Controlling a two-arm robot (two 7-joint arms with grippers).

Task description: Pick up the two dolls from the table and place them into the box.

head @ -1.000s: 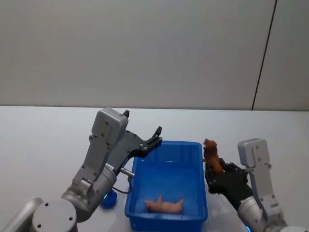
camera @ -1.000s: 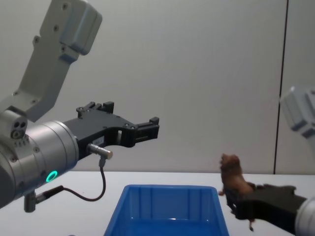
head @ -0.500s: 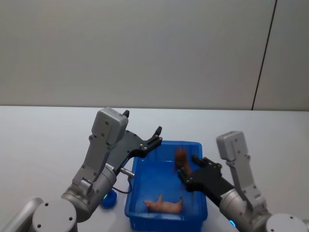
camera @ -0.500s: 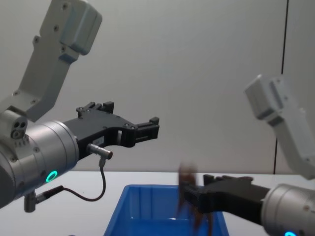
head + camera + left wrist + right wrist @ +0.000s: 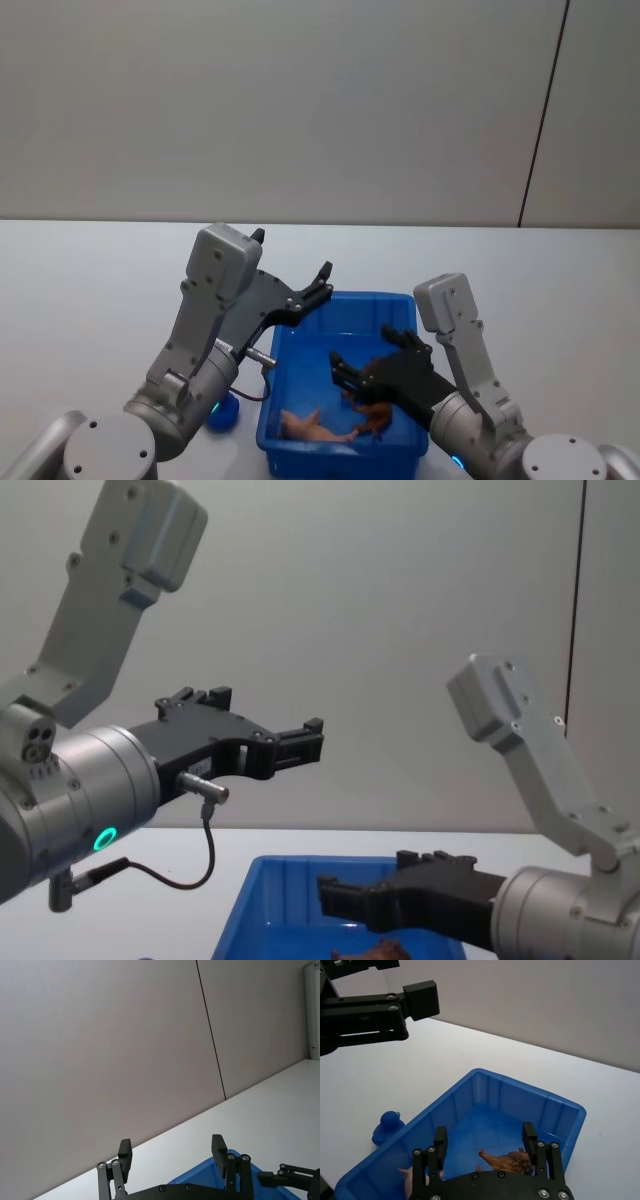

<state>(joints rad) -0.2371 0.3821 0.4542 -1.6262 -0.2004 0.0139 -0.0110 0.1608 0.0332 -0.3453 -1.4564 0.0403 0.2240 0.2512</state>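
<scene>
**In the box (image 5: 516,1101): brown doll (image 5: 508,1160) down, pink doll too**

Over the box, the right end effector (image 5: 484,1134) is spread wide and empty, with the brown doll lying just below it. The left end effector (image 5: 171,1146) hovers open and empty above the far-left rim. The blue duck sits on the worktop (image 5: 420,1060), near-left of the box. It's not the next pick: the left arm needn't descend and close on it.

Head looks down; chest level, close; wrists forward; all share box (image 5: 370,297).

Brown doll (image 5: 372,952) cut off by chest view's lower edge; blue duck (image 5: 226,412) half hidden behind left arm (image 5: 200,335).
</scene>
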